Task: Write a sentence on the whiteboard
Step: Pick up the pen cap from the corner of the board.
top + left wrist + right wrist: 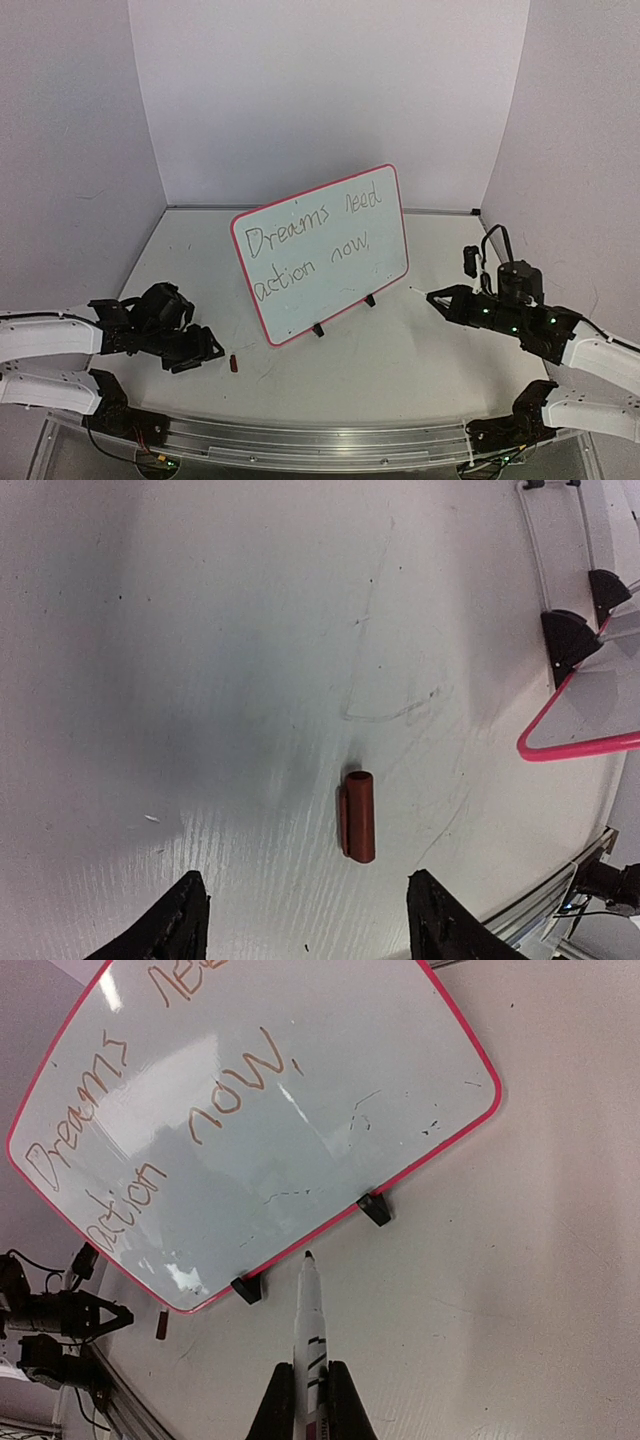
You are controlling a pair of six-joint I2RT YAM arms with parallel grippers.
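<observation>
Two lines of thin, slanted, dark handwriting make the sentence (300, 235): "Dreams need" over "action now," with a comma at the end. It sits on the whiteboard (335, 300), which is glossy white with a thin red frame and rounded corners. The board stands propped on two small black feet (375, 1210) on the table (400, 350). Glare streaks and a few faint dark smudges mark its bare lower part.

Board is straight ahead of the right gripper (310, 1410), and ahead and off to the right of the left gripper (305, 925). Right fingers pinch a white marker (308, 1320), tip forward, near the board's lower right corner, to the right of both feet; cannot tell if it touches. Left fingers are spread, holding nothing. Small red-brown cap (358, 815) lies on the table just ahead of them, apart from both.
</observation>
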